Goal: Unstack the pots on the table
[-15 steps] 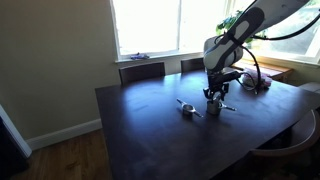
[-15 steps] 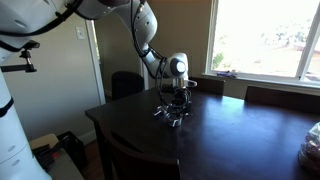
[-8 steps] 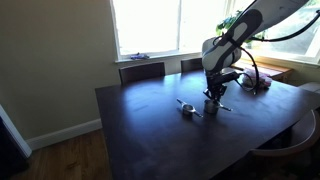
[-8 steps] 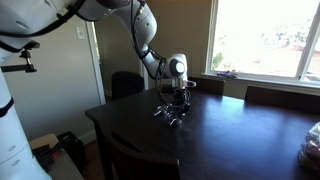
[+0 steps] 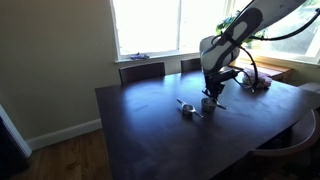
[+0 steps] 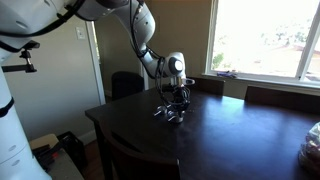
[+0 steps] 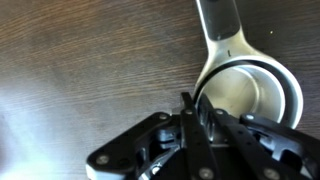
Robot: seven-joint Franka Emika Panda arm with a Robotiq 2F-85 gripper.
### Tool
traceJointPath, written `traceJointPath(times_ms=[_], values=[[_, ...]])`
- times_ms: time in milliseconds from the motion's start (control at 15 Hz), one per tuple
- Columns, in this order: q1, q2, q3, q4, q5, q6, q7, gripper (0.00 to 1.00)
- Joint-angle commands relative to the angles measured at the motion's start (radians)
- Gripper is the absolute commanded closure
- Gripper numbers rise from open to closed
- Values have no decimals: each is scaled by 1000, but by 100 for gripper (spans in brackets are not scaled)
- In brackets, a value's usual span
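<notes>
gripper (image 7: 196, 108): we see the jaws drawn narrow and pinched on the near rim of a pot (image 7: 250, 95).
pot: mouth upward over the table (image 7: 80, 70), with its straight handle (image 7: 222, 25) pointing away from the gripper; we cannot tell whether it rests on the wood.
second pot (image 5: 187, 107): in an exterior view we find it on the table just beside the gripper, apart from it.
arm (image 5: 235, 35): it reaches down over the table in both exterior views.
</notes>
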Motion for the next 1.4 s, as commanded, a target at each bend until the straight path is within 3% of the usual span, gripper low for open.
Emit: traceJointPath(times_ms=[0, 800, 1333], values=[[33, -38, -23, -37, -48, 3, 6, 93], [73, -57, -52, -63, -210, 103, -6, 94], [74, -58, -54, -61, -253, 93, -28, 94]])
